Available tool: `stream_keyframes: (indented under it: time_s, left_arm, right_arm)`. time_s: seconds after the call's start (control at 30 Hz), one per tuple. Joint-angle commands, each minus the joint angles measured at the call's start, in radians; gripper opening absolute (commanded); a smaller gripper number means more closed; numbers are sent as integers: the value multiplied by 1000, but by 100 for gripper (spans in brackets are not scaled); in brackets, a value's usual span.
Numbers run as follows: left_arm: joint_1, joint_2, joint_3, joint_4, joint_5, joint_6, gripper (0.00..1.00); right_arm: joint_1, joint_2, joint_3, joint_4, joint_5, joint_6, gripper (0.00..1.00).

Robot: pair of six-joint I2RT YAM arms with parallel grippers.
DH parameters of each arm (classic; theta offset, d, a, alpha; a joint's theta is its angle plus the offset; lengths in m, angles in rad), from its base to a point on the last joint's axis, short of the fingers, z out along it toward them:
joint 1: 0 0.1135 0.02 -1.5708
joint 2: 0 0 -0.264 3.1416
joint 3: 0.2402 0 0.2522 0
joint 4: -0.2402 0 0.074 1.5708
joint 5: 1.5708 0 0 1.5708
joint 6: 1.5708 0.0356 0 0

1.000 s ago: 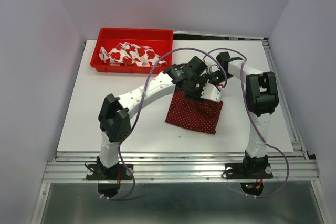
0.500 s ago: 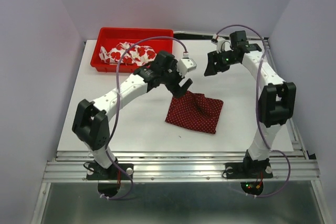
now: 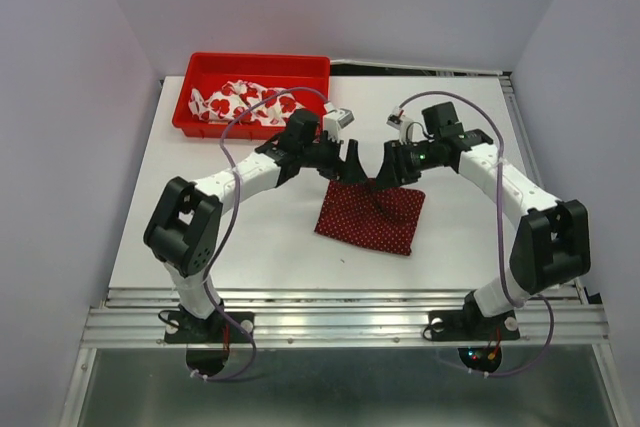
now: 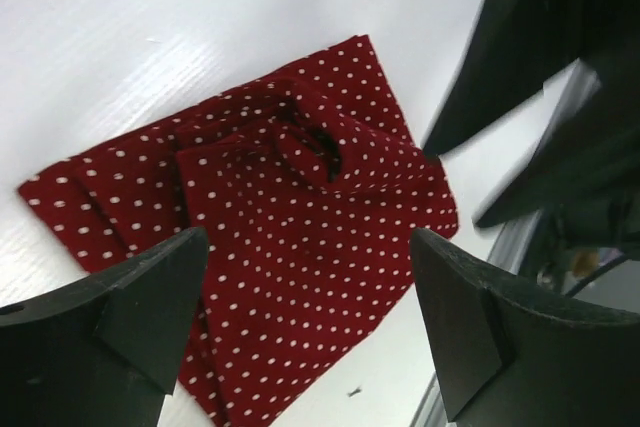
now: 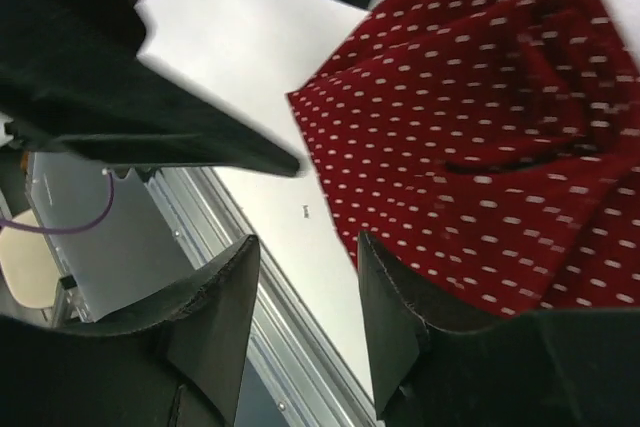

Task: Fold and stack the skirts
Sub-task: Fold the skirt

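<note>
The left gripper (image 3: pixel 348 159), spread wide, and the right gripper (image 3: pixel 386 169), parted less, are both hovering empty at the far edge of the dark red polka-dot skirt (image 3: pixel 370 217), which is lying rumpled on the white surface (image 3: pixel 200 217). Folding looks unfinished; the next move is likely pinching that edge. Two skirts: the flowered skirt (image 3: pixel 245 104) is sitting in the one red tray (image 3: pixel 255 58).
</note>
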State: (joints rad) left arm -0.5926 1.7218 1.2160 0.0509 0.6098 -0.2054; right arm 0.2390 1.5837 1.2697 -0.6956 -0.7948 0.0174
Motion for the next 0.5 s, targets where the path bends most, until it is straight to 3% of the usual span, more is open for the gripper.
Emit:
stream_keyframes:
  time_s: [0.0,0.07,0.27,0.47]
  left_arm:
    - [-13,67,-32,153,81,-207,86]
    - [-15,100,-10,147,82,-235,78]
    - [-16,212,53,130,81,-259,72]
    - [-15,274,68,118,45,-269,70]
  right_arm:
    - [109,-112,-118,175,-31,104,50]
    - [151,-126,-144,209,-14,115,48]
    - [184,-128,-243,321,109,128,41]
    - [184,-113,-342,435,463,163,32]
